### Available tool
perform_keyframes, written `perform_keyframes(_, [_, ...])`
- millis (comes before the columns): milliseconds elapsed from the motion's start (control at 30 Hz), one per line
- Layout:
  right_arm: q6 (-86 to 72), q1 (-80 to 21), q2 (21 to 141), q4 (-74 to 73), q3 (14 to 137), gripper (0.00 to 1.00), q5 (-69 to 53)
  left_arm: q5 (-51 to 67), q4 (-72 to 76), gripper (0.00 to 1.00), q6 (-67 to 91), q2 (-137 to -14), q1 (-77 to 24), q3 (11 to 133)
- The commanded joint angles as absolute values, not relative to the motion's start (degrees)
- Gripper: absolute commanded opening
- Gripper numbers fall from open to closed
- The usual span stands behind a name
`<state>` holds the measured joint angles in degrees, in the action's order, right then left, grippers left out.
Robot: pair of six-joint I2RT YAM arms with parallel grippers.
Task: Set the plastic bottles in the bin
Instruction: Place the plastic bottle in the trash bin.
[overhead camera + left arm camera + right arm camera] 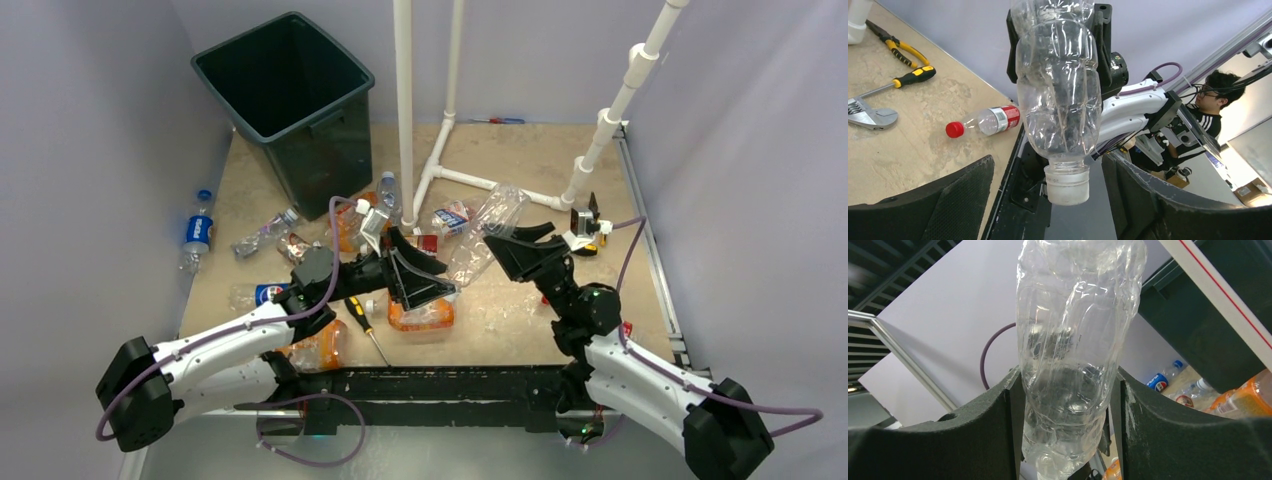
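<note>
Plastic bottle [487,232], clear, crushed and unlabelled, hangs above the tan board table [490,322], clenched between the right gripper [500,245] fingers. The left gripper [428,268] gapes, released, either side of its capped neck. About nine other bottles [198,232] litter the table near one dark green square bin [300,112]. Pale lilac walls enclose everything.

Got the bin [325,150] parked far-left on the tabletop [520,150], loose bottles [262,235] strewn in front of it and off to its right. Also got one bottle [487,232] up mid-tabletop between left hand [432,270] and right hand [510,243], a screwdriver [362,318] lying nearer the front edge, pipe frame [404,120] standing behind.
</note>
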<state>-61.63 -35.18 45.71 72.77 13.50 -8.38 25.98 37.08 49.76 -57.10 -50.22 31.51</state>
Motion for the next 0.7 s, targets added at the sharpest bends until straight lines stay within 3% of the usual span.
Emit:
perform_keyframes(0, [-59.6, -36.5, 46.1, 77.2, 15.9, 0.33, -7.0, 26.8, 39.2, 0.75, 47.5, -55.1, -50.4, 32.6])
perform_keyframes(267, [-58.4, -37.5, 45.9, 77.0, 16.7, 0.33, -7.6, 27.3, 38.2, 0.77, 47.1, -54.4, -50.4, 32.5])
perform_keyframes(433, [-58.4, -37.6, 45.5, 77.2, 16.6, 0.33, -7.8, 27.7, 37.7, 0.62, 46.8, -54.7, -50.4, 32.6])
perform_keyframes(567, [-57.2, -37.6, 44.2, 75.6, 16.4, 0.33, -6.9, 30.4, 37.8, 0.75, 47.4, -56.0, -50.4, 33.1])
perform_keyframes(667, [-57.1, -37.6, 44.0, 75.6, 16.4, 0.33, -6.5, 33.0, 39.6, 0.76, 48.9, -57.6, -50.6, 32.6])
